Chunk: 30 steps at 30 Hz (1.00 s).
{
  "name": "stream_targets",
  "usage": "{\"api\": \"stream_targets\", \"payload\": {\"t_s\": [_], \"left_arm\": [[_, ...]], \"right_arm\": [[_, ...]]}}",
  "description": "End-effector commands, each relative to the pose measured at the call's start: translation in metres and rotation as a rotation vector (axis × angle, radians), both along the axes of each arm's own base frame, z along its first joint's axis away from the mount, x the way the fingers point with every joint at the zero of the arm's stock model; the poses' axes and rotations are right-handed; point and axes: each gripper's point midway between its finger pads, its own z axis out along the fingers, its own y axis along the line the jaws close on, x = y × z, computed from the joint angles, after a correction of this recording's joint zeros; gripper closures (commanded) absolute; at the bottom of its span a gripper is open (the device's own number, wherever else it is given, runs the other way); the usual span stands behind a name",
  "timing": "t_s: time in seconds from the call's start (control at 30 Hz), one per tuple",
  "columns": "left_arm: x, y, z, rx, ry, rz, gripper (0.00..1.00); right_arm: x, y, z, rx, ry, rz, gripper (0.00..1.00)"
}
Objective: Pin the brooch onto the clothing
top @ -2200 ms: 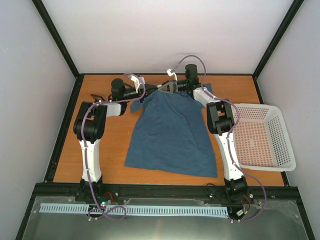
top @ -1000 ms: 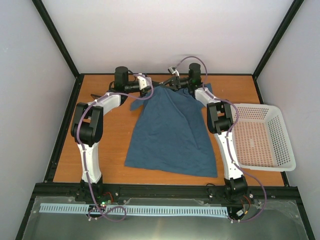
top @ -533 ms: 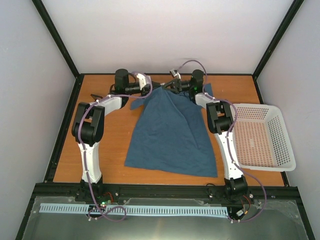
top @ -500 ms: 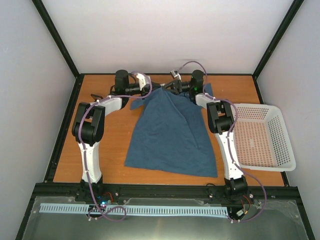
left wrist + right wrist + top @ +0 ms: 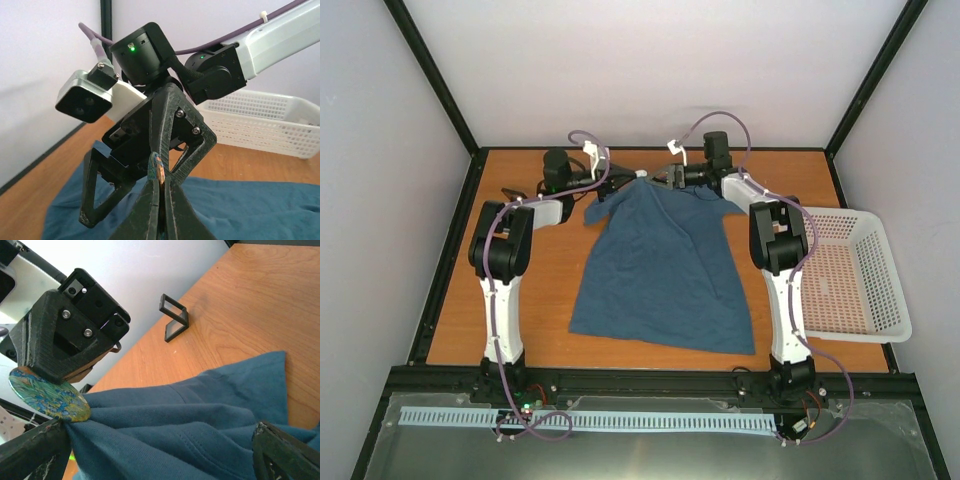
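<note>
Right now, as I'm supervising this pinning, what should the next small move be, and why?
Probably draw the right claw back off the shirt: its jaws stand wide open, gripping nothing, while the left claw is shut on the brooch, with fabric gathered up against it.

left end effector (image 5: 159, 175): clamped tight | right end effector (image 5: 157, 455): jaws spread wide

Robot lab cell, plain white walls (image 5: 650, 70), black frame posts (image 5: 432, 75) (boxed-in), wooden tabletop (image 5: 535, 290).
</note>
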Motion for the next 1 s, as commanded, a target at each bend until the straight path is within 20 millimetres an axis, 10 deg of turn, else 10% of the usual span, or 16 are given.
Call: {"api": "stream_targets", "payload": {"t_s": [0.0, 0.33, 0.5, 0.97], "left_arm": [[-0.03, -0.009, 0.002, -0.004, 0.039, -0.164, 0.99], [-0.024, -0.005, -0.001, 0.018, 0.003, -0.106, 0.99], [-0.017, -0.017, -0.019, 0.189, -0.185, 0.026, 0.99], [-0.03, -0.035, -0.067, 0.54, -0.611, 0.273, 0.97]], "right_arm": [[0.014, -0.025, 0.002, -0.068, -0.097, -0.123, 0.05], [0.002, -0.034, 0.01, -0.111, -0.179, -0.129, 0.03], [0.023, -0.07, 0.011, -0.161, -0.116, -0.278, 0.0], [0.053, -0.135, -0.039, -0.551, -0.106, -0.562, 0.0]]}}
